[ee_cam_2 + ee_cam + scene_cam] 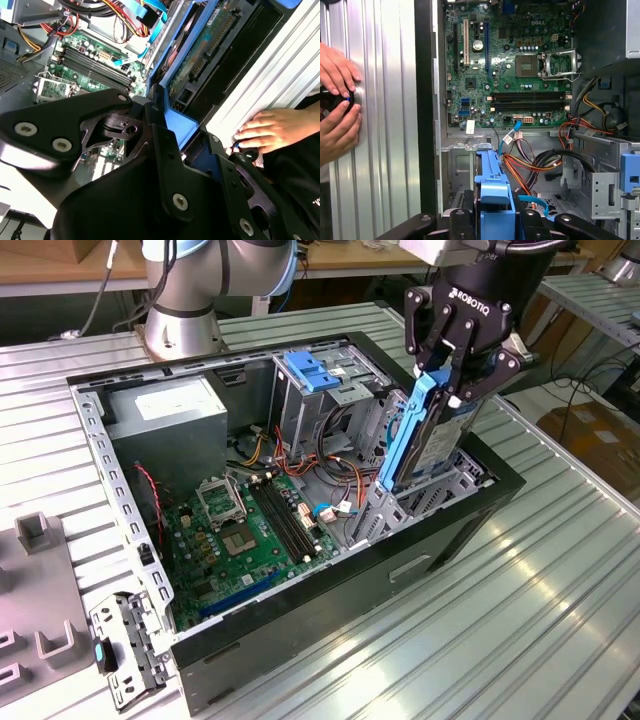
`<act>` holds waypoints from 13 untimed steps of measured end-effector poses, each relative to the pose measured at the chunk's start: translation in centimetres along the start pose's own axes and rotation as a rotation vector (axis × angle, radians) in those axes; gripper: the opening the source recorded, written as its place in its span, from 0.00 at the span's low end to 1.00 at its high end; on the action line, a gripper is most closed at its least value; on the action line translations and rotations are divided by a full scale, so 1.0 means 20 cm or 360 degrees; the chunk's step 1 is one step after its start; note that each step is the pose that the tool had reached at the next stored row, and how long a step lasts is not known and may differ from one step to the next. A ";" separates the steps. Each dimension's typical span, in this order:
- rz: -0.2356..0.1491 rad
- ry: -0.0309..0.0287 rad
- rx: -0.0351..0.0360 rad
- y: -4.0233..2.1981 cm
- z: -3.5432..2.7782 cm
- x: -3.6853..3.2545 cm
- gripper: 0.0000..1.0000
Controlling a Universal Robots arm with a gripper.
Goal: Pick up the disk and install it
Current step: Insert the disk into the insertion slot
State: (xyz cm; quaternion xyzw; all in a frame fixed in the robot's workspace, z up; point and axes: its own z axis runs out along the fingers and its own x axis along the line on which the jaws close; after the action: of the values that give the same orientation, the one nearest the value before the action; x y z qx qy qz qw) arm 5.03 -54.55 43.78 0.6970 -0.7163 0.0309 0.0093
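Ribbed aluminium bench carrying an open black computer case. The gripper has its fingers clenched on the disk, held on edge and tilted at the case's end on the exterior view's right. Inside lie a green circuit board, a grey power box and coloured cables. A person's hands rest on the bench.

White lettering is running across the black body of the gripper in the exterior view, above the disk it is clamping, and a white sticker is sitting on the grey power-supply box, its print too small to read. In the first wrist view white markings are showing on the green motherboard, with a small white tag lying at its edge.
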 end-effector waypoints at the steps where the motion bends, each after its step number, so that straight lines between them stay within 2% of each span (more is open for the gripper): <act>1: 0.0000 -0.00007 -0.0002 0.000 0.012 0.000 0.37; 4: 0.0000 -0.00003 -0.0007 -0.001 0.040 -0.002 0.37; 8: -0.0001 0.00002 -0.0016 -0.004 0.103 -0.006 0.37; 13: -0.0001 0.00000 -0.0019 -0.009 0.150 -0.008 0.37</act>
State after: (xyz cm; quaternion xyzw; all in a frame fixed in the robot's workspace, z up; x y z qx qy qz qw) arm 5.31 -54.57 40.77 0.6971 -0.7164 0.0266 0.0134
